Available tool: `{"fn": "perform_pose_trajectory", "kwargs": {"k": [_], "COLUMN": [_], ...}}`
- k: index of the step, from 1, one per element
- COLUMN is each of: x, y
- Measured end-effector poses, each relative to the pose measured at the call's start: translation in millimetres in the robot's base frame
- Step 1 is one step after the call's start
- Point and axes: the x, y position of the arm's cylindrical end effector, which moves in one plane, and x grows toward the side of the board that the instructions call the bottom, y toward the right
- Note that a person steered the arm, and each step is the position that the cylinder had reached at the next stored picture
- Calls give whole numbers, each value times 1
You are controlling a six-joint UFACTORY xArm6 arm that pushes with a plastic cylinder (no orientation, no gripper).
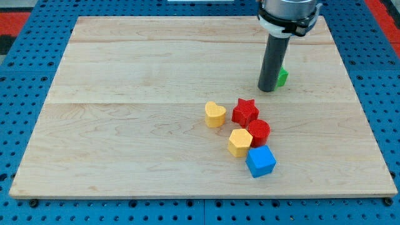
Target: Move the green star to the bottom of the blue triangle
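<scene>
A green block (283,77) sits in the upper right of the board, mostly hidden behind the dark rod, so its shape cannot be made out. My tip (267,90) rests on the board just to the view's left of the green block and appears to touch it. The only blue block is the triangle (260,161) near the view's bottom.
A cluster lies below my tip: a yellow heart (215,114), a red star (245,111), a red cylinder (259,132), a yellow hexagon (240,142) and the blue triangle. The wooden board (125,125) is bounded by blue pegboard.
</scene>
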Motion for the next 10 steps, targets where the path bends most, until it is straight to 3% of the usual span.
{"fn": "perform_pose_trajectory", "kwargs": {"k": [2, 4, 5, 8, 10], "x": [-43, -48, -48, -105, -106], "y": [17, 62, 67, 69, 69]}}
